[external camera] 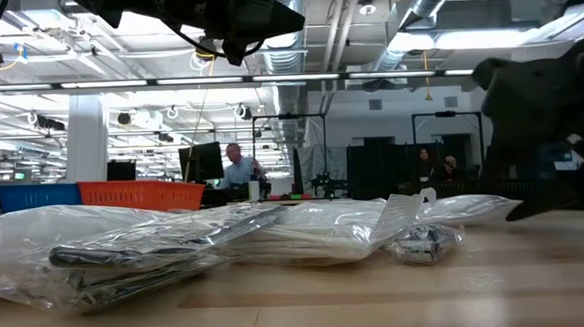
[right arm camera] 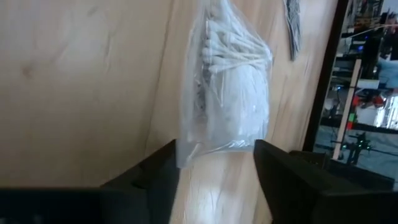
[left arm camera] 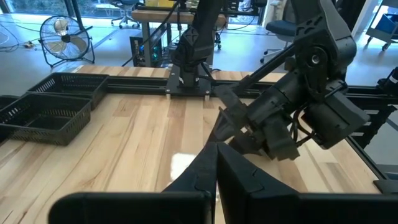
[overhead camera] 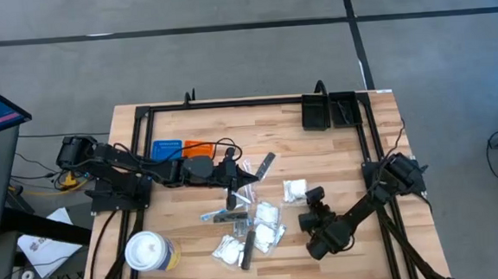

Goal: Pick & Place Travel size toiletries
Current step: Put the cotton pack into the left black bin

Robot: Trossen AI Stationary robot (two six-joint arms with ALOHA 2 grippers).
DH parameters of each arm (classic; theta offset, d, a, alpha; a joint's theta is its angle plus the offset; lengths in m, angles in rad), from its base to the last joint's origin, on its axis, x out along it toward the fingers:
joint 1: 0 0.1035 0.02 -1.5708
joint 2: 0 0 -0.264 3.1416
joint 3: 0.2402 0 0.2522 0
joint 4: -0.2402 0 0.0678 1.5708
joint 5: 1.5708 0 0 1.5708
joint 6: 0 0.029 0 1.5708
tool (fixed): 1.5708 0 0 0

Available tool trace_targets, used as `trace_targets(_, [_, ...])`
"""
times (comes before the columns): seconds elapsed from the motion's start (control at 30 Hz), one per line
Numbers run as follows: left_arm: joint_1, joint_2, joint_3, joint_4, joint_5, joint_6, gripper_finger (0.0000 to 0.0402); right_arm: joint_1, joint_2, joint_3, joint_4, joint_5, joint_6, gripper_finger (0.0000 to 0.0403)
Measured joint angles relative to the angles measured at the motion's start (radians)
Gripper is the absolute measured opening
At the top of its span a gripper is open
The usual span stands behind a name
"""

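Closest to the right wrist camera, the right gripper point(right arm camera: 214, 165) stands with fingers partly open astride a clear packet point(right arm camera: 231, 87) of white swabs lying on the surface point(right arm camera: 74, 74), lower right of centre in the high view; grasp step, closing squarely next; left gripper point(overhead camera: 230, 171), fingers shut, waits mid-frame.

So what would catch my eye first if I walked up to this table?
Probably the heap of clear packets with white contents, near the table's front middle. The right gripper sits low with its fingers open around the end of one packet of cotton swabs. The left gripper, shut, hangs over the pile.
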Motion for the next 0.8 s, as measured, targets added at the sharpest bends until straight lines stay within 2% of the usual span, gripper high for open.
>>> trace_targets(0.33, [0.000, 0.000, 0.000, 0.000, 0.001, 0.000, 0.0002, -0.018, -0.001, 0.001, 0.018, -0.001, -0.001, 0.0015])
trace_targets(0.4, [0.000, 0.000, 0.000, 0.000, 0.001, 0.000, 0.0002, -0.018, -0.001, 0.001, 0.022, -0.001, 0.002, 0.0009])
trace_targets(0.53, [0.000, 0.000, 0.000, 0.000, 0.001, 0.000, 0.0002, -0.030, -0.014, 0.025, 0.045, -0.003, 0.107, 0.0013])
trace_targets(0.8, [-0.006, 0.000, 0.000, 0.000, 0.043, 0.030, 0.0003, -0.032, -0.162, 0.081, 0.038, -0.002, 0.113, 0.0002])
